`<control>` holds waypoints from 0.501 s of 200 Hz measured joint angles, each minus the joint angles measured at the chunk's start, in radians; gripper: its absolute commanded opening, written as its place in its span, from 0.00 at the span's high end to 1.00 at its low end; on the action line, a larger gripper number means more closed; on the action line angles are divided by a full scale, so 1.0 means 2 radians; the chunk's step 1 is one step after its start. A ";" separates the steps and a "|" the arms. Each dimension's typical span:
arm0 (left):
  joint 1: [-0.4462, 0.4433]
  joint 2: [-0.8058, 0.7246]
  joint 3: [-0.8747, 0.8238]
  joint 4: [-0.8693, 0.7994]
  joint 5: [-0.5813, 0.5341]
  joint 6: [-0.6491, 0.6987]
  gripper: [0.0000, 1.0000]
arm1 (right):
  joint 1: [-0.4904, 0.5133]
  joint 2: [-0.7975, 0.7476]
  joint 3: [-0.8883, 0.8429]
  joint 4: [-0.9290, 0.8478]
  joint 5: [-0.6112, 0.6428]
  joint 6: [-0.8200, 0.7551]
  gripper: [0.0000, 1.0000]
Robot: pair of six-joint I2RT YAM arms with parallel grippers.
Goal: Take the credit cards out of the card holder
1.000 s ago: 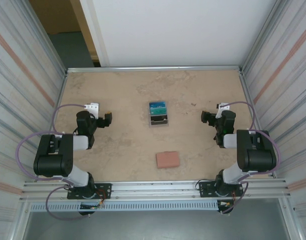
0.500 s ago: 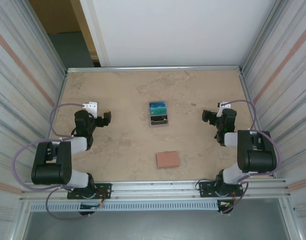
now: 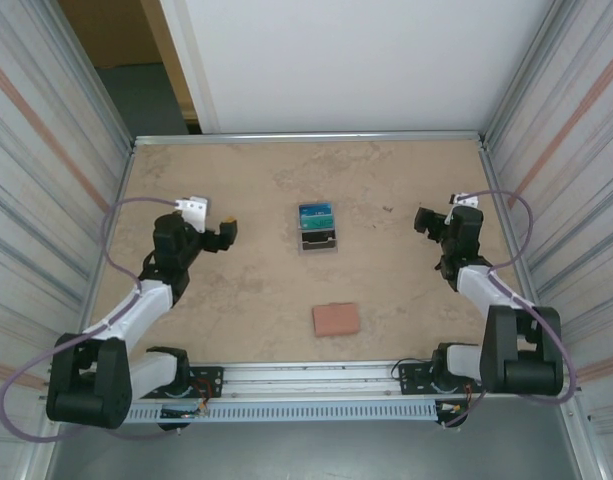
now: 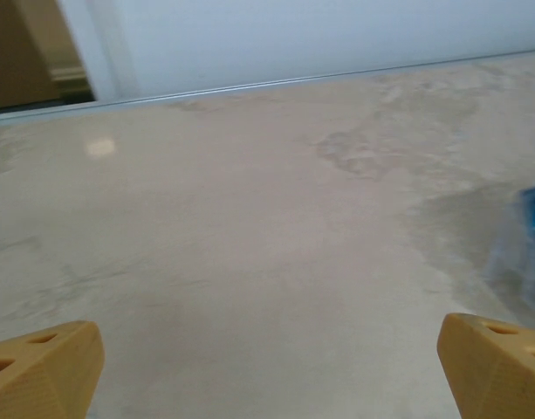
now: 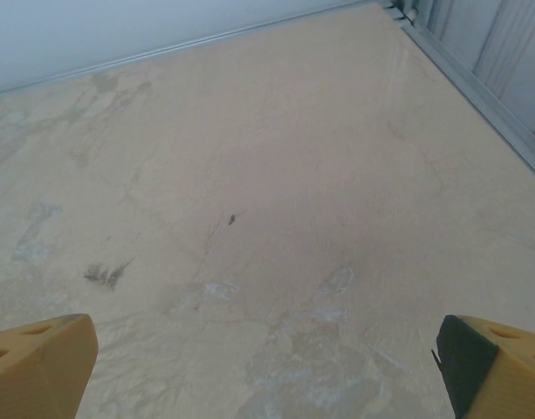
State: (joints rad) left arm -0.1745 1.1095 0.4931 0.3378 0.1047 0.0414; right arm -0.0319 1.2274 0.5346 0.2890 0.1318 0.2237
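A mottled beige bench (image 3: 256,190) sits boxed in by ribbed metal walls on either side, with a white panel behind its far edge.

Over the last second both arms have unfolded from a hunched pose. Their bulky elbow joints have dropped toward the near edge, and the forearms now reach out low over the bench. The left fingers (image 3: 222,236) have shifted a little toward the middle and the far edge. The right fingers (image 3: 423,219) have moved slightly farther out, toward the right edge. Nothing on the bench has moved.

A flat reddish-brown piece lies near the middle of the near edge, well apart from both sets of fingers. No credit cards can be seen coming out of the card holder. The clear holder, showing teal cards, sits in the middle of the bench, between the two arms. It shows as a blurred blue patch at the right edge of the left wrist view.

Both pairs of fingers are spread wide and hold nothing. The wrist views show the left fingers (image 4: 40,367) and the right fingers (image 5: 40,367) at the bottom corners with bare bench between them.

This looks like the opening reach: the task has not yet begun on the card holder, and either arm must reach in toward the middle of the bench to get to it.
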 measured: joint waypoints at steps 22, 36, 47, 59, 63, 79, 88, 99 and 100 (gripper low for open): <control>-0.046 -0.020 0.004 -0.028 -0.005 -0.006 0.01 | 0.018 -0.029 0.026 -0.078 0.018 0.030 0.01; -0.084 -0.033 0.004 -0.045 -0.016 -0.012 0.01 | 0.038 -0.053 0.038 -0.133 0.029 0.051 0.01; -0.117 -0.041 0.004 -0.057 -0.026 -0.018 0.01 | 0.055 -0.076 0.044 -0.177 0.033 0.071 0.01; -0.155 -0.048 0.004 -0.069 -0.042 -0.026 0.01 | 0.073 -0.102 0.049 -0.226 0.037 0.096 0.01; -0.166 -0.050 0.004 -0.072 -0.047 -0.028 0.01 | 0.078 -0.111 0.051 -0.243 0.037 0.104 0.01; -0.220 -0.056 0.004 -0.084 -0.080 -0.048 0.01 | 0.102 -0.147 0.054 -0.303 0.037 0.140 0.01; -0.250 -0.058 0.003 -0.087 -0.096 -0.062 0.01 | 0.117 -0.165 0.056 -0.337 0.037 0.162 0.01; -0.282 -0.059 0.002 -0.089 -0.113 -0.081 0.01 | 0.136 -0.184 0.057 -0.375 0.035 0.188 0.01; -0.284 -0.059 0.002 -0.089 -0.114 -0.082 0.01 | 0.139 -0.186 0.057 -0.380 0.034 0.192 0.01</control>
State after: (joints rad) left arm -0.7422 0.9913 0.4965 0.1593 -0.1230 -0.1223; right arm 0.2455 0.8551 0.6487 -0.4709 0.2005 0.6086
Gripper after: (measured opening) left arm 0.987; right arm 0.994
